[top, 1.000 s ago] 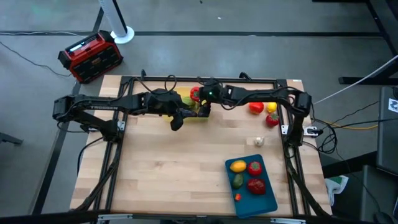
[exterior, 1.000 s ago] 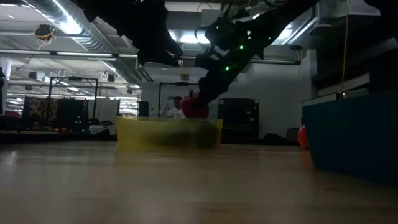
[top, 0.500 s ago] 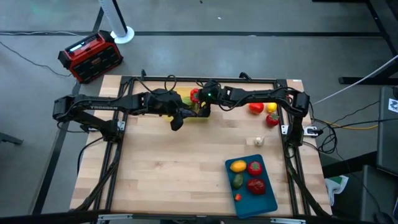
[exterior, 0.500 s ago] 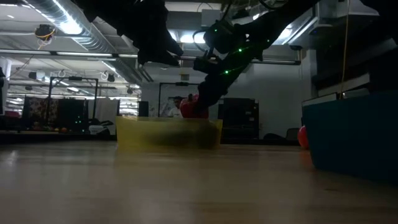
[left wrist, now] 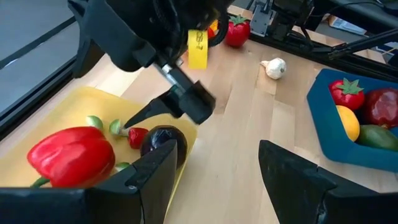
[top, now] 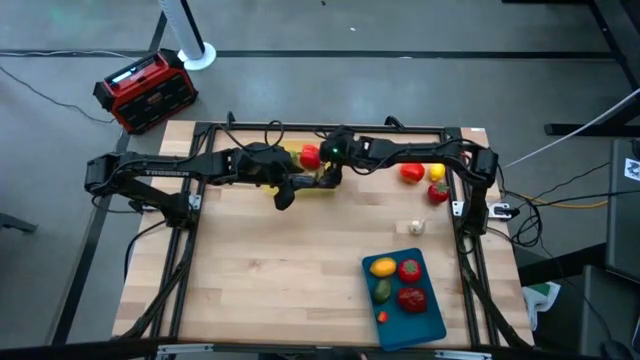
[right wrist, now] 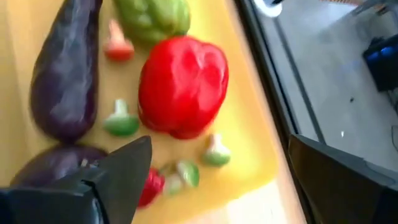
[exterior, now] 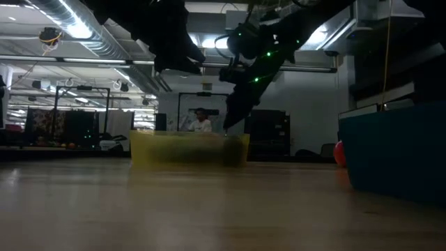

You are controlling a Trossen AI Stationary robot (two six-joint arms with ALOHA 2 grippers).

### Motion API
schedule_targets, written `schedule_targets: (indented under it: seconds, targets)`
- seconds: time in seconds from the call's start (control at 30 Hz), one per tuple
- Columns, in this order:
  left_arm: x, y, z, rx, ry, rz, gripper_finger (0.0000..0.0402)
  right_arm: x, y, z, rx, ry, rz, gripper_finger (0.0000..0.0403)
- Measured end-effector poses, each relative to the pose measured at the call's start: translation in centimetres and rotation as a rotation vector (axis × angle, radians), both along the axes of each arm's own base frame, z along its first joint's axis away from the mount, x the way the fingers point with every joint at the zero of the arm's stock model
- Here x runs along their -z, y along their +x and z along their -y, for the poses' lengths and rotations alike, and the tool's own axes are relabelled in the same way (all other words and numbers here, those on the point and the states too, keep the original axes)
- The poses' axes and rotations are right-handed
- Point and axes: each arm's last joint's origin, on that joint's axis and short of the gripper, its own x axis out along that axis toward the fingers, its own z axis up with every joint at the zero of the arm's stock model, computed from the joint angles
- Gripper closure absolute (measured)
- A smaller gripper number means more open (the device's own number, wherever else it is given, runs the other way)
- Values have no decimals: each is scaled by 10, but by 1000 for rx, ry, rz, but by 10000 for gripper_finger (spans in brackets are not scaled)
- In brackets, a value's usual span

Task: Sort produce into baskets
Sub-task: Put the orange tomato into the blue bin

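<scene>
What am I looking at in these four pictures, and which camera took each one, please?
Two dark robot arms work at a wooden table. One camera looks down from above, one sits at tabletop level, and one rides on each wrist. Both grippers hover over the yellow tray, fingers open, holding nothing: the left gripper and the right gripper. A red pepper and eggplant lie in that tray. The blue tray holds more produce; a garlic lies loose on the table.

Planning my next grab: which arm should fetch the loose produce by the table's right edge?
Right. Its open gripper has released the red pepper into the yellow tray, and the loose red tomato lies beside that arm.
</scene>
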Motion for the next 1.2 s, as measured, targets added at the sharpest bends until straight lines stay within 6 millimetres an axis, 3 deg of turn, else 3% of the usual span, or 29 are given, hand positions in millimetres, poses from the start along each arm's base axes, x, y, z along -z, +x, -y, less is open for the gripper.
schedule_targets:
  seconds: [0.4,0.6,0.77,0.97,1.2]
  targets:
    - [0,0,0,0,0,0,179,-60,-9,-1,75,51,-219,24]
    - [0,0,0,0,1,0,179,-82,-27,-7,82,100,-373,24]
    - [0,0,0,0,1,0,179,-91,-57,-8,125,171,-484,24]
    - [0,0,0,2,3,-1,179,-100,-96,9,195,341,-467,24]
    - [0,0,0,2,3,-1,178,-87,-124,23,275,436,-567,24]
